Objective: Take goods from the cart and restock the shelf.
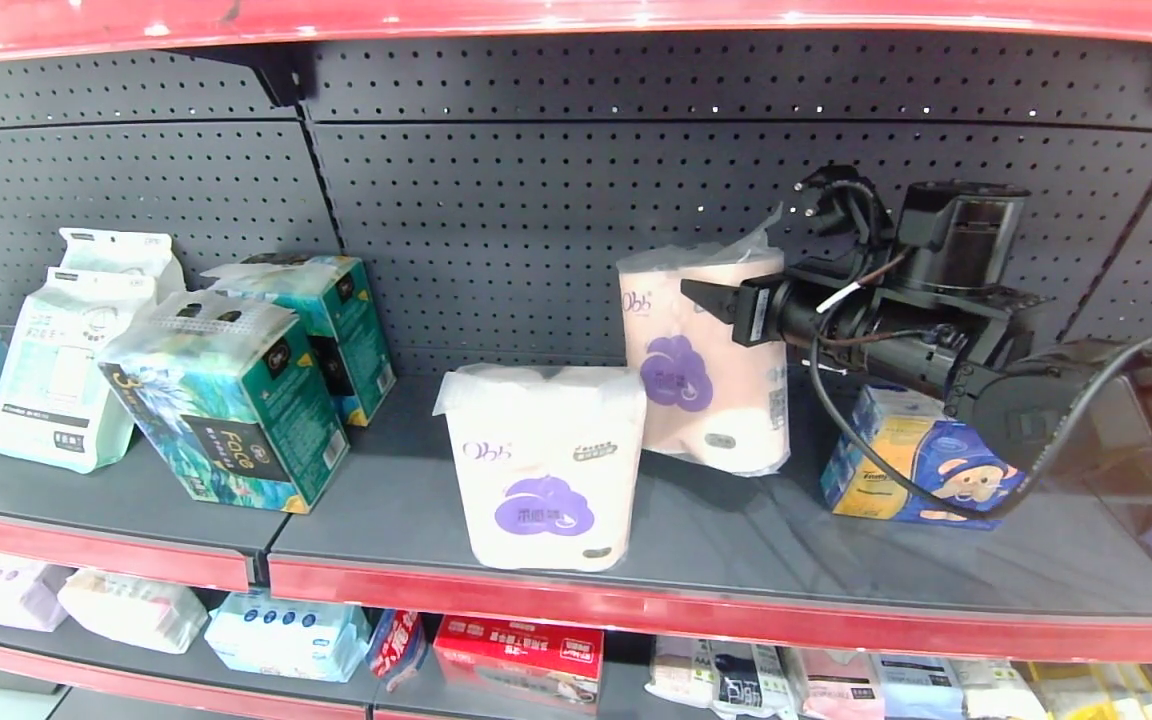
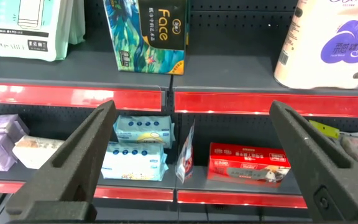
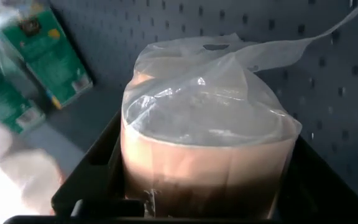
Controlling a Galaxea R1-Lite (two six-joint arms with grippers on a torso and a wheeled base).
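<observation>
R end effector grips purple-label roll pack.

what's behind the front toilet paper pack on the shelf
A second toilet paper pack, held in the right gripper, then the pegboard wall. The front pack covers its lower left corner.

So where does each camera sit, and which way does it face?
Head view: on the head, looking down at the shelf; right tool holds the rear pack.
Left wrist view: on the left arm, facing shelf fronts past the open left tool.
Right wrist view: on the right arm, looking along its tool at the rear pack.
Shared: head and left wrist both show the front pack.
</observation>
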